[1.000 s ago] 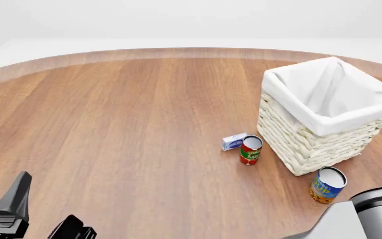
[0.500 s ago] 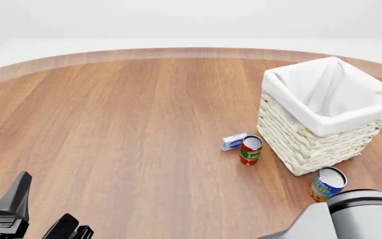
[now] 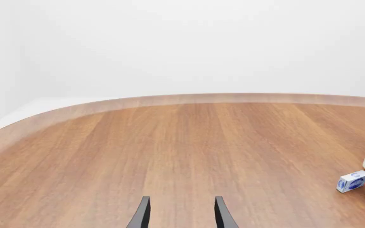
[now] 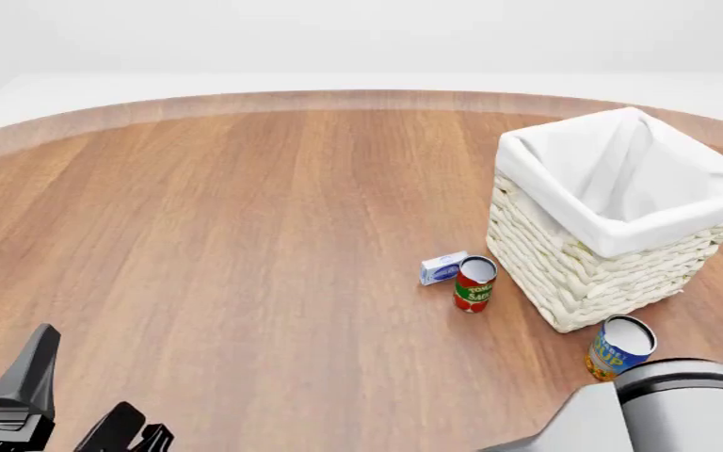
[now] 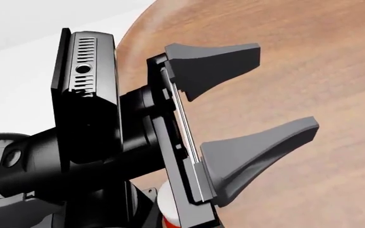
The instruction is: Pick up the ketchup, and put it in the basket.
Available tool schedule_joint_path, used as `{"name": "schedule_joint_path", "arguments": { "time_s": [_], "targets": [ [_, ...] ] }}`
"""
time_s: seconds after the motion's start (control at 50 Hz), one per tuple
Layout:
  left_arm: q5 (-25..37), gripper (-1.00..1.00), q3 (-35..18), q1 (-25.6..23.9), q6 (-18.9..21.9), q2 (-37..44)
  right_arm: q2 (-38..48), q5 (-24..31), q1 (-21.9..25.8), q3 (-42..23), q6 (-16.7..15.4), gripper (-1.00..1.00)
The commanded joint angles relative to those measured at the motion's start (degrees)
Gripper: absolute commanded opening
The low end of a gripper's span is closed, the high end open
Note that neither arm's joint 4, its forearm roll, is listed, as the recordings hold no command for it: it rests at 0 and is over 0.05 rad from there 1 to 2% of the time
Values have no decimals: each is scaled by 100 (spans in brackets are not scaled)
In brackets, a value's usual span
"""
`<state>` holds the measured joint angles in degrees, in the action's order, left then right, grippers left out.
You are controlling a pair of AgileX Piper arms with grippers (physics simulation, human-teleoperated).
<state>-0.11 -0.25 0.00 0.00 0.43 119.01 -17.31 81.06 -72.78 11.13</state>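
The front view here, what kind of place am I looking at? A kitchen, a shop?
Likely neither: it looks like a computer-rendered test scene. A bare round wooden table stands against blank white, holding only a lined wicker basket, two cans and a small box, with dark robot fingers at the near edge.

The round wooden table (image 4: 249, 235) carries the basket (image 4: 613, 273) at the right. Just beside it stand 2 cans, red-and-green (image 4: 474, 283) and blue-and-yellow (image 4: 618, 348), plus 1 small white-and-blue box (image 4: 442, 267).

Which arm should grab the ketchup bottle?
Probably left. The open left gripper sits right beside a red-and-white sliver, likely the ketchup, in the right wrist view. The right gripper is not in view.
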Motion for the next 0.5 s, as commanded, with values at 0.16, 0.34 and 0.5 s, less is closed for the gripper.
{"name": "schedule_joint_path", "arguments": {
  "time_s": [0.16, 0.34, 0.5],
  "targets": [
    [0, 100, 0, 0, 0, 0, -72, -11, -60, 85, 61, -100],
    [0, 100, 0, 0, 0, 0, -161, -21, -99, 135, 66, -100],
    [0, 100, 0, 0, 0, 0, -212, -33, -138, 173, 76, -100]
  ]
}}
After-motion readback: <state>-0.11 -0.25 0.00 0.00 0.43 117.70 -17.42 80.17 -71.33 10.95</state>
